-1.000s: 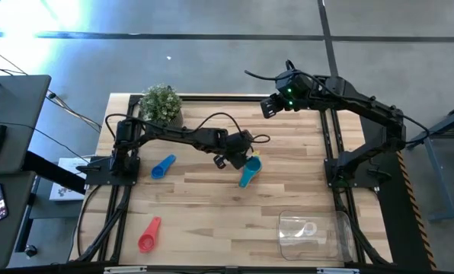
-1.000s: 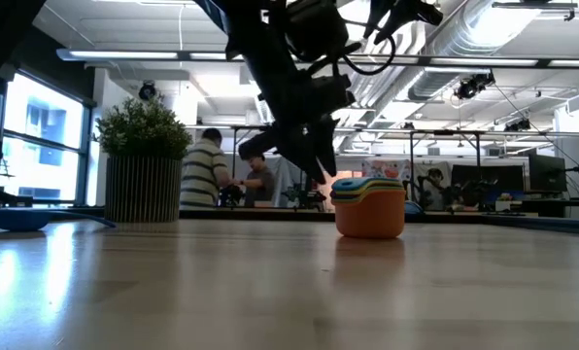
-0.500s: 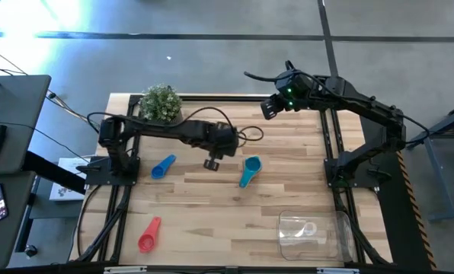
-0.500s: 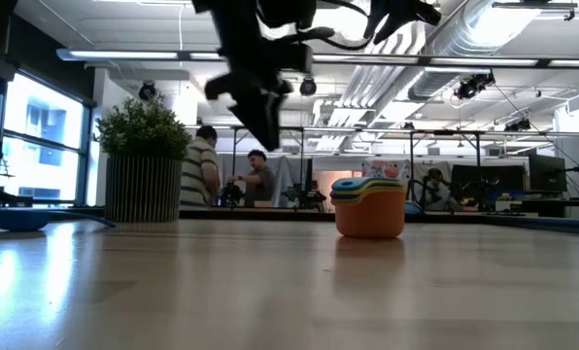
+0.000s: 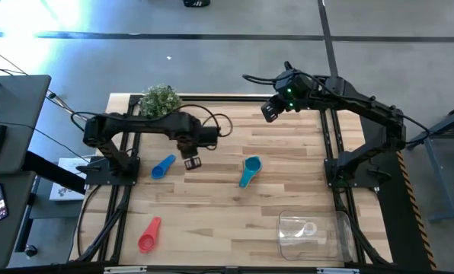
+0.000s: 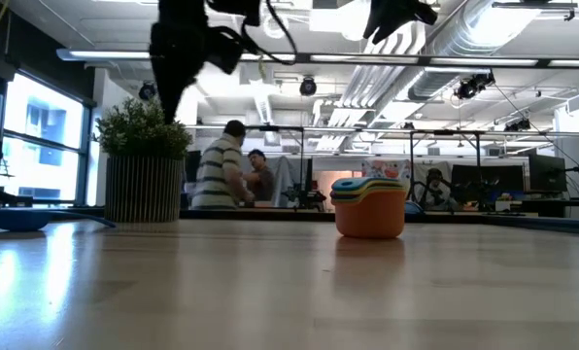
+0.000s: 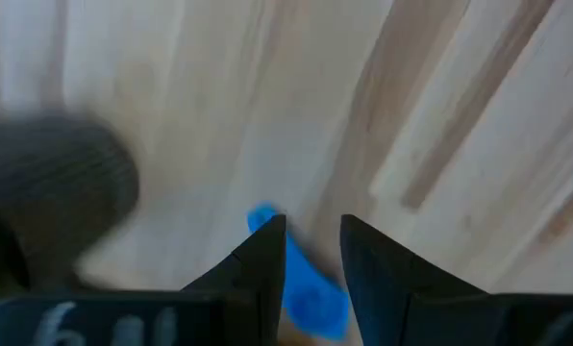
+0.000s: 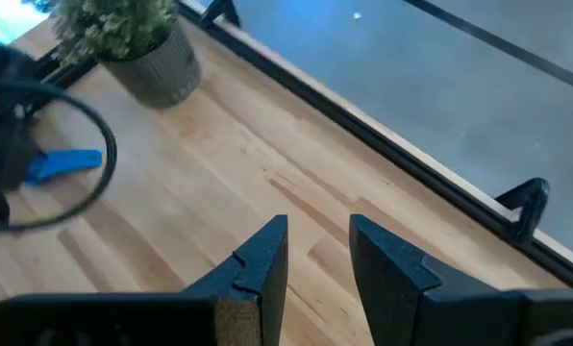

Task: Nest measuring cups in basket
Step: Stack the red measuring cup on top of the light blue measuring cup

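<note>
A stack of nested measuring cups (image 5: 250, 165), teal on top and orange at the bottom (image 6: 369, 206), stands on the table's middle. A blue cup (image 5: 163, 166) lies left of it and a red cup (image 5: 148, 235) near the front left. The clear basket (image 5: 312, 233) sits at the front right. My left gripper (image 5: 190, 161) hangs above the table just right of the blue cup, pointing down, open and empty; the blue cup (image 7: 311, 288) shows below its fingers. My right gripper (image 5: 270, 110) waits high over the far edge, open and empty.
A potted plant (image 5: 160, 101) stands at the far left corner, close behind my left arm. The basket holds a pale shape (image 5: 307, 227). Bare wood lies between the stack and the basket. People move in the room beyond the table.
My left gripper has left the stack of cups and gone toward the table's left edge, rising and rolling about its own axis, and now hangs by the blue cup. The stack has stayed where it was.
</note>
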{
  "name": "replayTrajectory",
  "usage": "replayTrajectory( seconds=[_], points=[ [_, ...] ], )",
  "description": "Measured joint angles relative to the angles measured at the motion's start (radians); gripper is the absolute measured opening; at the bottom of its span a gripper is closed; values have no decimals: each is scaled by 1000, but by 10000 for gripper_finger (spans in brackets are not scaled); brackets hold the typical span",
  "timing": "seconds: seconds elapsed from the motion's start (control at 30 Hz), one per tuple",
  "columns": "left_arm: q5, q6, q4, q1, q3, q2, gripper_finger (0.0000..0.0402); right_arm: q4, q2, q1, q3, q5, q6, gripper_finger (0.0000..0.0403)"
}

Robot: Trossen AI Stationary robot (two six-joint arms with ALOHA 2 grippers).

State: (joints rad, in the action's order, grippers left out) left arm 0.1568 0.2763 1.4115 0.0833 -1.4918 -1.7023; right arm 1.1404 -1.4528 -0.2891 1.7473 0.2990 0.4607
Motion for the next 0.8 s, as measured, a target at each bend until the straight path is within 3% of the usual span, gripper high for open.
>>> replayTrajectory(
  seconds=[0.37,0.67,0.8],
  points=[
    [-68,339,156,-119,3,104,91,3,0,-43,0,-150,-128,105],
    [-110,720,143,-330,98,266,91,16,0,-44,0,-251,-100,105],
    [-115,876,124,-439,129,316,91,18,0,-44,0,-248,-69,105]
  ],
)
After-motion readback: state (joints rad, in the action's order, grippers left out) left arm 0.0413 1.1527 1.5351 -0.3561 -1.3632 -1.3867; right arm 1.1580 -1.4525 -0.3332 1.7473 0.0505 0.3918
